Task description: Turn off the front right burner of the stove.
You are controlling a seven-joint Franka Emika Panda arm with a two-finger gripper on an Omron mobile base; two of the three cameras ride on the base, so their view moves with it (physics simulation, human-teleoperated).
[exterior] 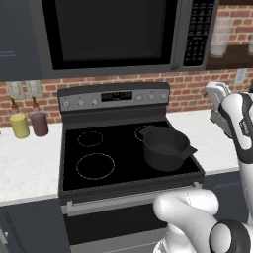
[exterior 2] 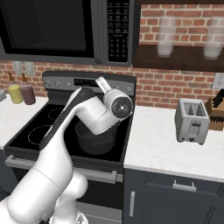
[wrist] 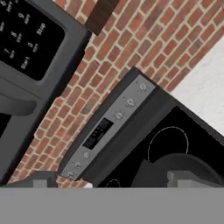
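The stove [exterior: 113, 99] has a flat black glass top and a grey back panel [wrist: 113, 122] with a display between two groups of small round knobs [exterior: 151, 97]. A black pot [exterior: 165, 148] stands on the right side of the glass, and the front right burner is hidden under it. My gripper [exterior 2: 101, 82] is raised above the pot and points at the right part of the back panel, well short of it. In the hand view my gripper [wrist: 114, 179] is open, its fingertips [wrist: 41, 179] wide apart with nothing between them. The right-hand knobs [wrist: 130, 102] lie ahead.
A black microwave [exterior: 108, 34] hangs low over the stove. Two bottles [exterior: 29, 123] stand on the left counter. A toaster [exterior 2: 191, 121] and a knife block [exterior 2: 216, 109] sit on the right counter. Two white rings [exterior: 94, 165] mark the left burners.
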